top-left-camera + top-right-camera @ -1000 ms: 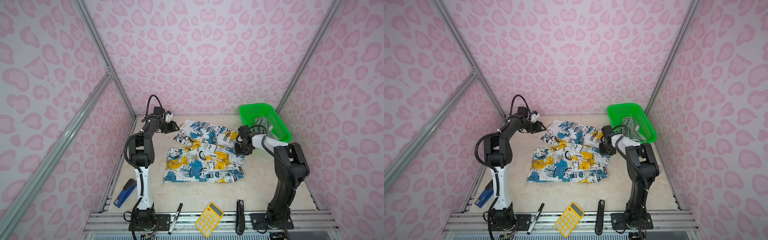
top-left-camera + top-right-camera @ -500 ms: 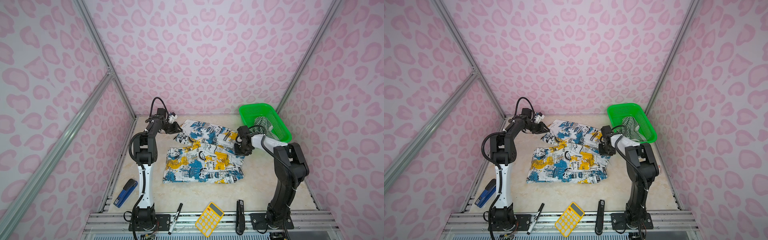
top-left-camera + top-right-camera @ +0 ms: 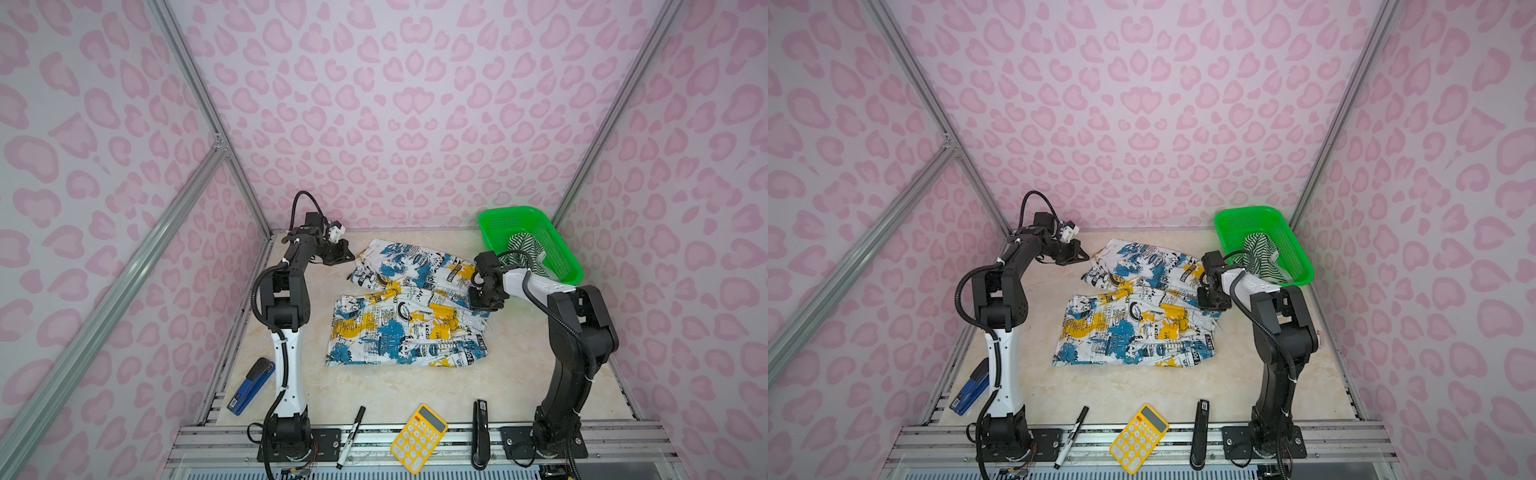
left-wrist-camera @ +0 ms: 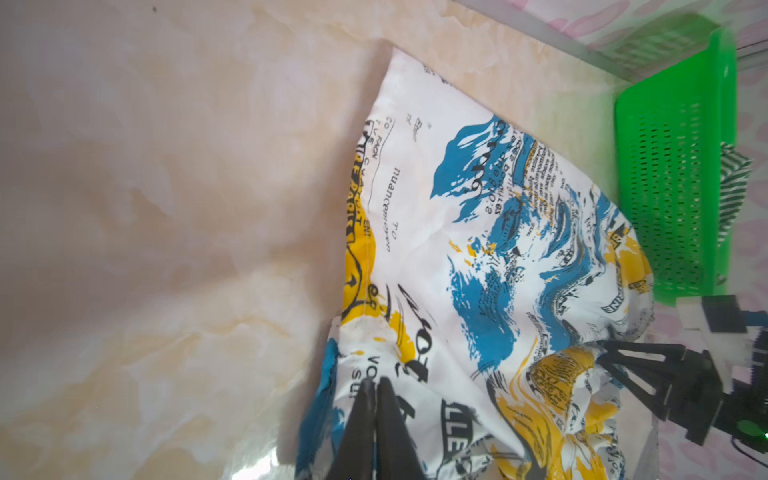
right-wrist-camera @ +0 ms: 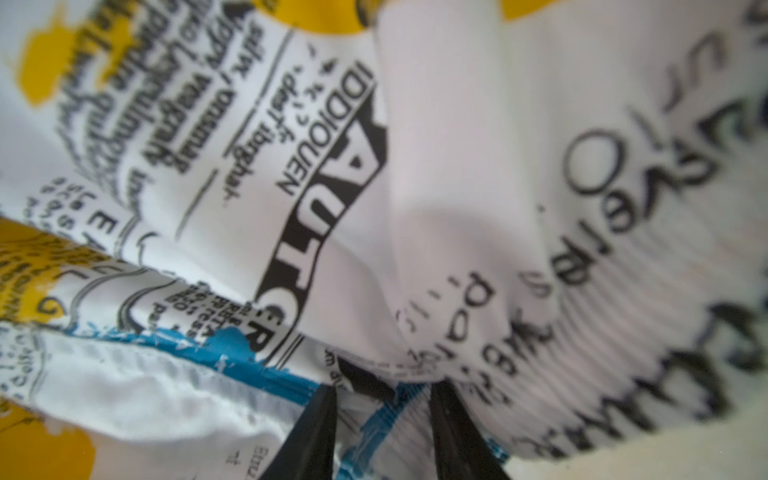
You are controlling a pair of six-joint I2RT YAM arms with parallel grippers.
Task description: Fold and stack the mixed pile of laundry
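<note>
Left claw (image 4: 376, 385) is shut on nothing near the printed garment (image 3: 409, 328); right claw (image 5: 384, 390) is part open at its bunched fold.

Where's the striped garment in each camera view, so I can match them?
Top view: striped garment inside the green basket, back right.
Top view: striped garment, in that basket.
Left wrist: stripes past the basket's rim.
Right wrist: not in it; printed garment only.
Shared landmark: the green basket.

In both top views, we lose the striped garment's (image 3: 524, 249) near end behind the right arm (image 3: 540, 284). Up close in the right wrist view, the printed garment's (image 5: 457, 166) lettering mostly blurs.
</note>
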